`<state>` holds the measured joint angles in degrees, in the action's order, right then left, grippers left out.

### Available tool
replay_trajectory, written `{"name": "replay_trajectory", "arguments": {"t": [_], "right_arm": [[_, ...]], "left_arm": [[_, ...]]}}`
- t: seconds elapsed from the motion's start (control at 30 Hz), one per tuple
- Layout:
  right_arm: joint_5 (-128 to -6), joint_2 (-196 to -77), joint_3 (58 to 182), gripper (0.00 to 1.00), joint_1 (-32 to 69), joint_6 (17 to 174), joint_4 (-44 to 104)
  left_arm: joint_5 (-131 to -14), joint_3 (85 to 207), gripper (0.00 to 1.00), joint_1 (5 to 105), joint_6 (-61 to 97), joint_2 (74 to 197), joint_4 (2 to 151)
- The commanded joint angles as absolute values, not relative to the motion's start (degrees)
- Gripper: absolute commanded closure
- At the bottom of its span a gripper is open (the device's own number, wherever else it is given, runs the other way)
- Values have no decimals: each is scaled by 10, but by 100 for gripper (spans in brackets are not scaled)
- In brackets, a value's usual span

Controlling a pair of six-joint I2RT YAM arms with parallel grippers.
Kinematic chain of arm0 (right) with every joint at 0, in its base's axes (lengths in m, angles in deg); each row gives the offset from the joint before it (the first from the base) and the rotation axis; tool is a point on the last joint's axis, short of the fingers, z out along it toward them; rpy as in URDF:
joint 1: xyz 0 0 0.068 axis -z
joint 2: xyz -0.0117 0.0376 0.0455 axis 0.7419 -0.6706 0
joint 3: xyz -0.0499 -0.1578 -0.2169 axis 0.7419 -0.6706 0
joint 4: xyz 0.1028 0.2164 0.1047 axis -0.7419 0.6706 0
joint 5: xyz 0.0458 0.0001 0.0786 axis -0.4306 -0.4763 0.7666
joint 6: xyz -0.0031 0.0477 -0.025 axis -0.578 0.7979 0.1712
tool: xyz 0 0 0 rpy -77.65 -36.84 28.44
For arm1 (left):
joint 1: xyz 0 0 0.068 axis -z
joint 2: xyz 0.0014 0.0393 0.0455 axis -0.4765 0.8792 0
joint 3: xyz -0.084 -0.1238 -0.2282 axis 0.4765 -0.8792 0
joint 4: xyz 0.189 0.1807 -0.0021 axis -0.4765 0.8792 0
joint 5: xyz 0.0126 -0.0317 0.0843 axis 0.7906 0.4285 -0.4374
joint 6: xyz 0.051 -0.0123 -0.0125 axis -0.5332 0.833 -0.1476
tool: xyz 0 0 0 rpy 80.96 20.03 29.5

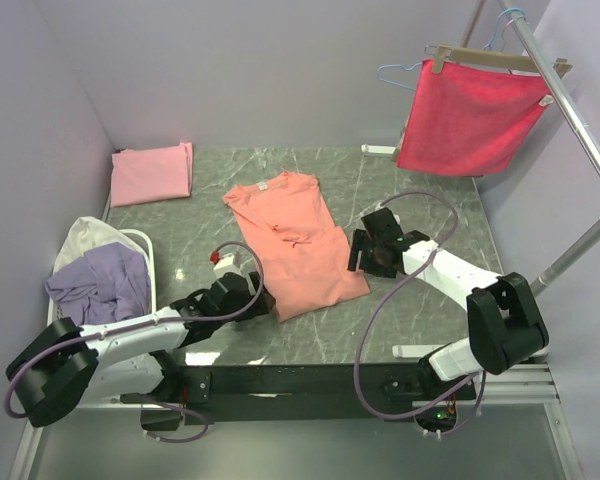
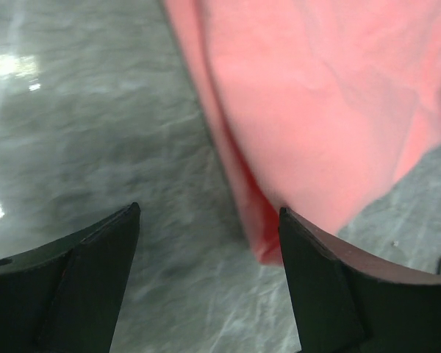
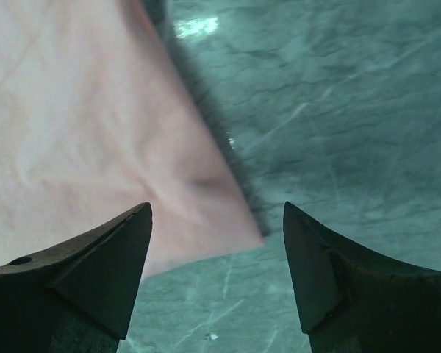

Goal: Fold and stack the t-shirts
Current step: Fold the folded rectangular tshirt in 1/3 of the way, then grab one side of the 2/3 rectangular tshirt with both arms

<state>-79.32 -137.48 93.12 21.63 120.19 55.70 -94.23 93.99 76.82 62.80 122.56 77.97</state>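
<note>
The salmon-orange t-shirt lies flat mid-table, neck toward the back, folded narrow. My left gripper is open just above the table at the shirt's near left corner; in the left wrist view that corner lies against the right finger. My right gripper is open at the shirt's right edge; in the right wrist view a shirt corner lies between the fingers. A folded light pink t-shirt lies at the back left. Lavender and cream shirts sit in a basket.
A white basket stands at the left edge. A crimson cloth hangs from a hanger on a metal rail at the back right. Grey marble table with walls at the left and back.
</note>
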Motion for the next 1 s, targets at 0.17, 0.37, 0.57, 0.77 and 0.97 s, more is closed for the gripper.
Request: {"name": "replay_trajectory", "arguments": {"t": [0.17, 0.37, 0.57, 0.77, 0.97], "right_arm": [[-713, -1386, 884, 21, 255, 1204, 519], [-658, -1388, 845, 22, 264, 1218, 485], [-646, -1394, 836, 23, 274, 1214, 477], [-637, -1408, 838, 23, 275, 1208, 472], [-639, -1408, 841, 23, 275, 1207, 474]], "left_arm": [[-874, 935, 18, 771, 642, 1296, 649], [-835, 919, 22, 772, 661, 1300, 659], [-862, 902, 22, 785, 677, 1159, 770], [-878, 867, 17, 786, 684, 987, 760], [-840, 844, 21, 786, 689, 1079, 663]]}}
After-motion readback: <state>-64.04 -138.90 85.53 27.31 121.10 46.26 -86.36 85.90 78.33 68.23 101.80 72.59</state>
